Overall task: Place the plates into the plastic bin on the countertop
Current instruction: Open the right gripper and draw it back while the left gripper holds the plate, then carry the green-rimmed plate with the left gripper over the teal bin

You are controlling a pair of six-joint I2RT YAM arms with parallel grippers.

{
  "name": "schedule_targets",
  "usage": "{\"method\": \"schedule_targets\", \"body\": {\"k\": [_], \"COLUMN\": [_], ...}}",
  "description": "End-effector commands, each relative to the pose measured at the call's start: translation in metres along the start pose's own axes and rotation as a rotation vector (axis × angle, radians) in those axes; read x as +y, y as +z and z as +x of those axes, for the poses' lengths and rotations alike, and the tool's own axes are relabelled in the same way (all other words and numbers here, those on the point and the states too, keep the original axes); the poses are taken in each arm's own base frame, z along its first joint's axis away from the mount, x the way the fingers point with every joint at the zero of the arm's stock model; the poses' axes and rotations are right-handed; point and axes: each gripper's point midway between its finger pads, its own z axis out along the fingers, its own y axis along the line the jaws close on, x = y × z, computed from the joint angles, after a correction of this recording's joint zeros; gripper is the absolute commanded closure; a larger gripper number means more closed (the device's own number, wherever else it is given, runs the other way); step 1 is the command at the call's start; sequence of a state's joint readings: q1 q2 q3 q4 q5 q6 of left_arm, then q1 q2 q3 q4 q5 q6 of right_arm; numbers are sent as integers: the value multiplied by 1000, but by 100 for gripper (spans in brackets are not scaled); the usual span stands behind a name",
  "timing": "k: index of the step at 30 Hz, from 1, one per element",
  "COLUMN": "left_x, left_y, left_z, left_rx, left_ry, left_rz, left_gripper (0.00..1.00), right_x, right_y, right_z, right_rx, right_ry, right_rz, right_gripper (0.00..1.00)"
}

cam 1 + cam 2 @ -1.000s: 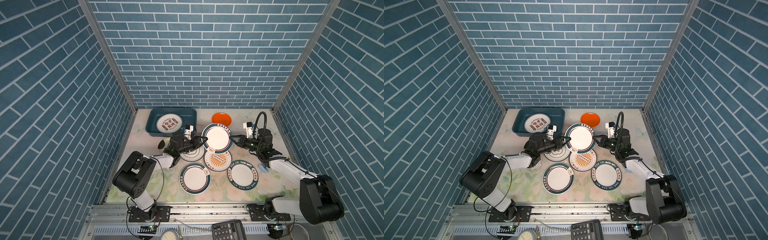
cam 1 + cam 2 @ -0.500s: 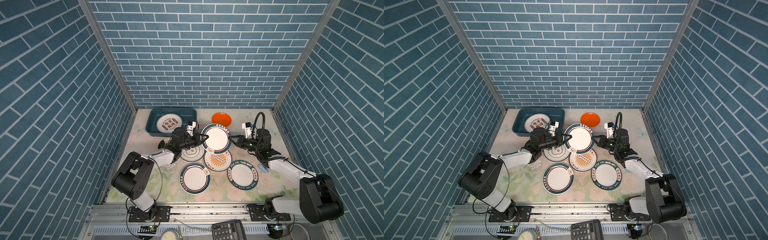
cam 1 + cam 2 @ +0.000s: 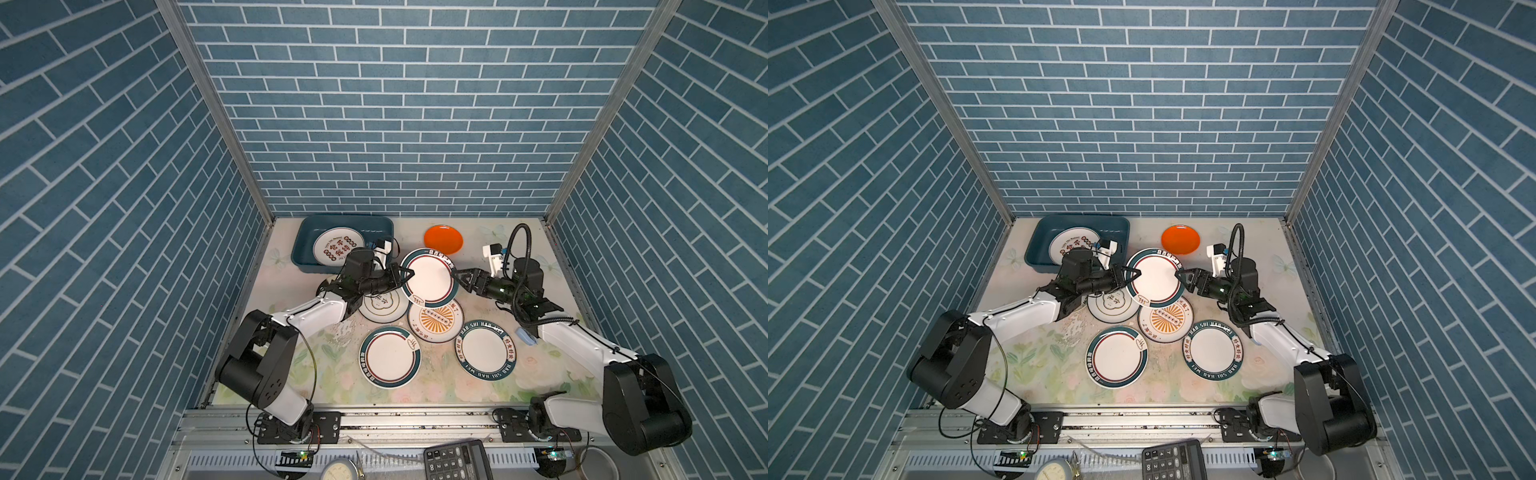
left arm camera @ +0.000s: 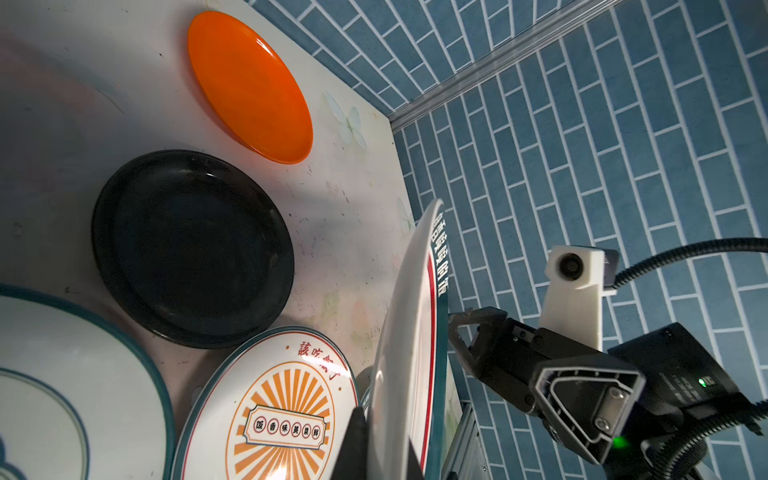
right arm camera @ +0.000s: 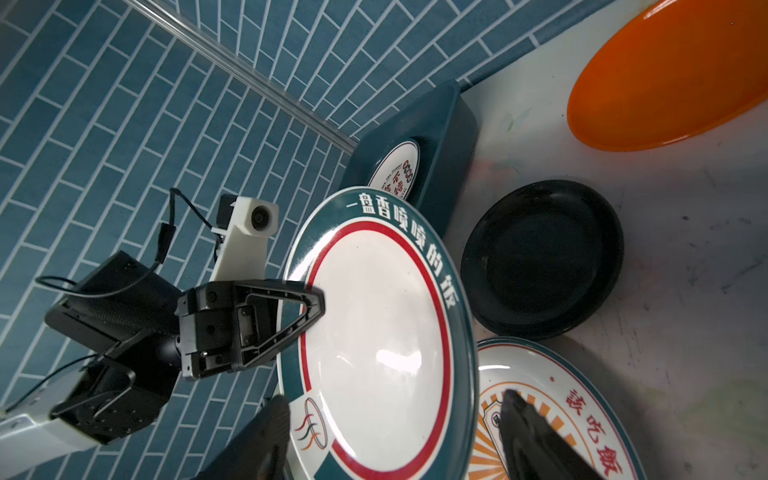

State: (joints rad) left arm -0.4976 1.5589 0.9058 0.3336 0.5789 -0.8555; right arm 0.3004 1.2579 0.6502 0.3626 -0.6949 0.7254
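**A:** One plate, the printed plate point(image 3: 338, 248), lies flat inside the plastic bin point(image 3: 305, 239), which sits at the far left of the countertop point(image 3: 440, 388). What does the left gripper have hold of?

**B:** The left gripper point(image 3: 408, 274) is clamped tight on the rim of the lifted plate point(image 3: 428, 277), a white one with a teal and red border. In the right wrist view, one of its fingers point(image 5: 307, 303) lies over the plate's face. The plate hangs tilted, clear of the countertop and near the bin's right side.

**A:** And the right gripper?

**B:** The right gripper point(image 3: 459, 279) is at the opposite rim with its jaws spread wide. The right wrist view shows the rim between its two fingers point(image 5: 536, 440). It grips nothing, though whether a finger brushes the rim cannot be told.

**A:** What lies beneath the lifted plate?

**B:** The black plate point(image 5: 540, 257) and the sunburst plate point(image 3: 435, 321) both lie flat on the countertop.

**A:** And the others?

**B:** The orange plate point(image 3: 443, 239) sits near the back wall, apart from the bin. The cream plate point(image 3: 384, 306) lies partly under the left arm. The front plate point(image 3: 390, 356) and the lettered plate point(image 3: 486, 350) lie side by side nearest the robot's bases.
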Motion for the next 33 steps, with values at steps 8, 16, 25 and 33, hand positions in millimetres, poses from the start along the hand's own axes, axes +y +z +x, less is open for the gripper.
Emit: {"method": "schedule_targets", "body": {"k": [8, 16, 25, 33], "left_x": [-19, 37, 110, 163], "left_y": [-55, -117, -186, -173], "left_z": [-64, -124, -175, -213], "left_rx": [-133, -328, -498, -545], "left_ry": [174, 38, -6, -104], "left_rz": [-237, -429, -781, -760], "left_gripper": [100, 100, 100, 100], "right_x": [0, -10, -15, -18], "right_y": [-28, -39, -36, -29], "right_z": [8, 13, 28, 35], "right_rx": [-63, -79, -3, 35], "right_ry": [-141, -194, -232, -238], "right_rz": [85, 162, 155, 130], "right_gripper": [1, 1, 1, 1]}}
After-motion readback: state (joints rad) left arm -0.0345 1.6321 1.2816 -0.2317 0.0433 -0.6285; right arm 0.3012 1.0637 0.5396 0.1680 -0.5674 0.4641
